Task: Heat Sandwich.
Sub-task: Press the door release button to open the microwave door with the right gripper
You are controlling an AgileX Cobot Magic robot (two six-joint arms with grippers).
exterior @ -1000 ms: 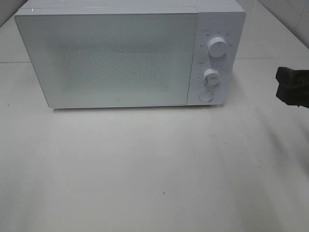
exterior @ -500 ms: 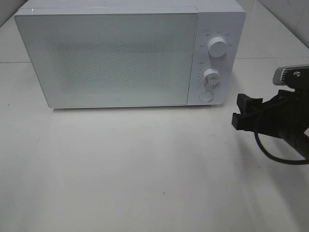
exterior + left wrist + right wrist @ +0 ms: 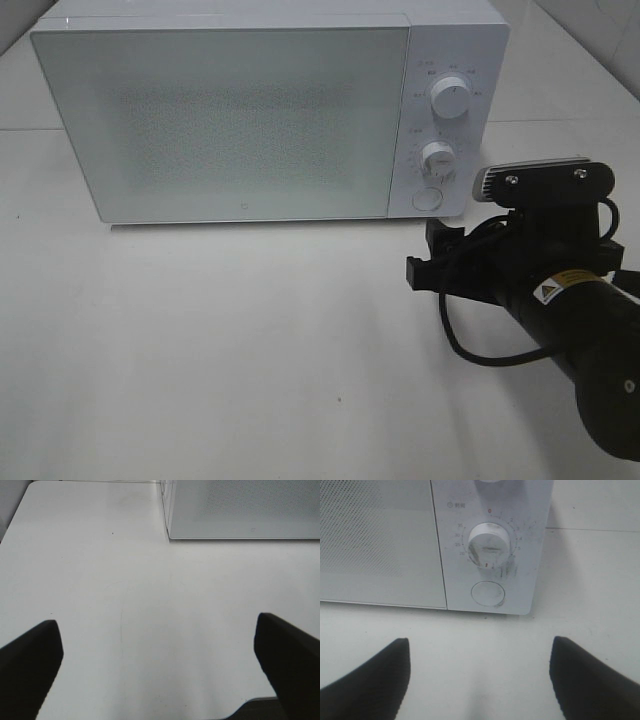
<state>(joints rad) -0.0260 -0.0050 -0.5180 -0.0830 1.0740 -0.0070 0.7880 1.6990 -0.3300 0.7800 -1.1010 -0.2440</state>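
The sandwich is out of view in every frame. A white microwave (image 3: 230,120) stands at the back of the table with its door shut. In the exterior view my right gripper (image 3: 428,255) is open, low over the table just in front of the microwave's round door button (image 3: 427,198). The right wrist view faces that button (image 3: 488,593) and the lower dial (image 3: 490,544), with the empty right gripper (image 3: 480,680) spread wide. Only the left wrist view shows my left gripper (image 3: 160,670), open and empty above bare table, with a microwave (image 3: 240,505) corner ahead.
The microwave's control panel carries an upper dial (image 3: 450,98) and a lower dial (image 3: 437,157). The white table (image 3: 250,350) stretches in front of the microwave. A black cable (image 3: 470,350) loops under my right arm. A table edge (image 3: 250,705) shows in the left wrist view.
My right arm has come in from the right edge and moved left toward the microwave's control panel, its gripper staying open. The microwave has not moved.
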